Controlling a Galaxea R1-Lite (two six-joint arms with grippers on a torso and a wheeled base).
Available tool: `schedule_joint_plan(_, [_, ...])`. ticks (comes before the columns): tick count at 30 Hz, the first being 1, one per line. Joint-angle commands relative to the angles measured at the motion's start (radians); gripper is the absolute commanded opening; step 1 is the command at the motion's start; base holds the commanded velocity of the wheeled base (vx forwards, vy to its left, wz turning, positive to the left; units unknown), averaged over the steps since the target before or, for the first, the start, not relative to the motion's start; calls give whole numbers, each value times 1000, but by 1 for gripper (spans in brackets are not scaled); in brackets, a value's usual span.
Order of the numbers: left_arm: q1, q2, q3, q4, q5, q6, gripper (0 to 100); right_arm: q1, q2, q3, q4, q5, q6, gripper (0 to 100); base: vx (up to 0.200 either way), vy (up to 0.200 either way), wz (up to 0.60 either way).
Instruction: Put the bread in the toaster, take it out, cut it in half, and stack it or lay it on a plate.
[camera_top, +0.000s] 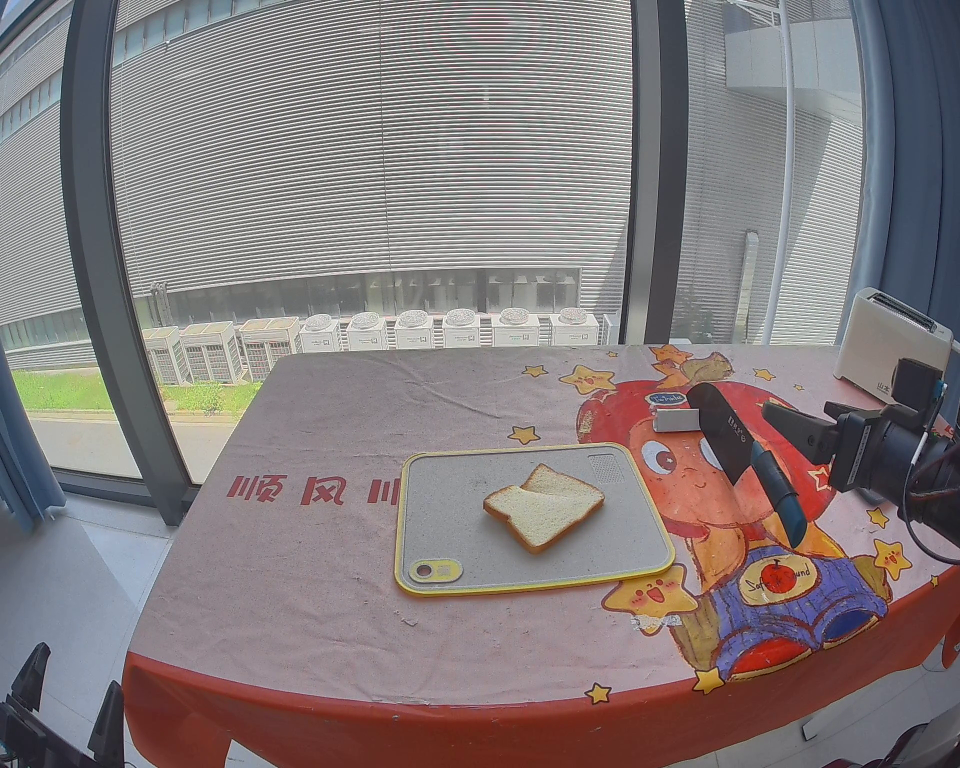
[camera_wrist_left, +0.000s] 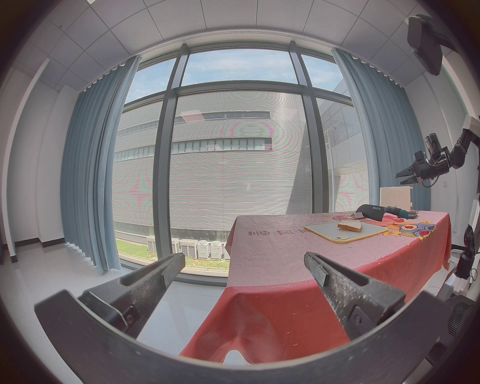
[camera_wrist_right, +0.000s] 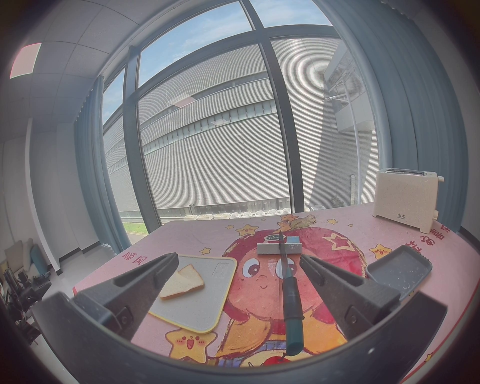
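Head view: two overlapping pale bread pieces (camera_top: 543, 508) lie on one grey, yellow-rimmed cutting board (camera_top: 450, 530). One black-bladed, blue-handled knife (camera_top: 750, 460) lies beside it, and one white toaster (camera_top: 888, 345) stands far right.
Left wrist view: left gripper (camera_wrist_left: 243, 259) is spread wide, empty, off the table.
Right wrist view: right gripper (camera_wrist_right: 237, 261) is spread wide, empty, near the knife. One grey rectangular tray (camera_wrist_right: 400, 270) lies just beside it.

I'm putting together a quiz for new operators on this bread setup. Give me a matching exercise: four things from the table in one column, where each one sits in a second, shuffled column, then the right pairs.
Things
1. bread
2. knife
3. toaster
4. grey tray

Places
A. at the far right corner of the table
B. blade tip at the small holder, handle toward the robot
C. on the cutting board
D. on the table right of the knife, nearer the robot than the toaster

Pairs: 1-C, 2-B, 3-A, 4-D
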Motion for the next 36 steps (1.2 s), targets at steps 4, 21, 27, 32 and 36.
schedule_joint_plan(4, [0,1,16,-2,0,0,100,-12,34,2,-17,5,-12,100,0,0,0])
schedule_joint_plan(21, [0,1,16,0,0,0,100,-30,78,27,-8,-7,-31,100,0,0,0])
schedule_joint_plan(27, [0,1,16,-2,0,0,100,-47,116,29,-16,-6,-31,100,0,0,0])
schedule_joint_plan(32, [0,1,16,0,0,0,100,-47,133,36,-16,-7,-32,100,0,0,0])
schedule_joint_plan(36, [0,1,16,0,0,0,100,-47,152,38,-16,-7,-32,100,0,0,0])
